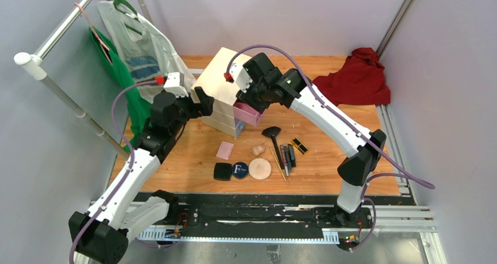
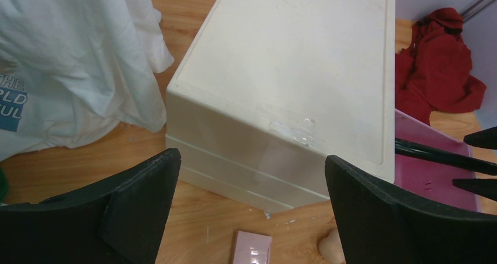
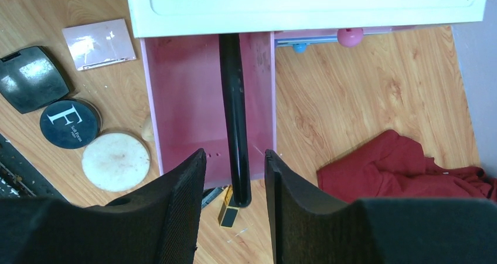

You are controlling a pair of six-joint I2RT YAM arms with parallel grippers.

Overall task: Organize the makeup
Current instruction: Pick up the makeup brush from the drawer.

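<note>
White bag [image 1: 138, 47] seen just left of cream chest [image 1: 220, 70]. Left gripper [image 2: 252, 161] spread wide at chest's left side, nothing held. One pink drawer [image 3: 181, 100] open at chest front, one black stick [image 3: 231, 88] laid along it, end past drawer's front rim. Right gripper [image 3: 234, 154] above drawer, jaws half-parted, gap seen on each side of stick, nothing grasped.

Counted on table [image 1: 346, 170] in front of chest:
- one black square compact [image 1: 222, 171]
- one pink square [image 1: 225, 150]
- one round navy compact [image 1: 239, 170]
- one beige sponge [image 1: 256, 149]
- one beige round puff [image 1: 259, 169]
- one black brush [image 1: 272, 134]
- pencils [image 1: 286, 157], bunched, count unclear
- one black-gold lipstick [image 1: 299, 145]

Bare wood left open right of chest, up to one red cloth [image 1: 354, 82].
</note>
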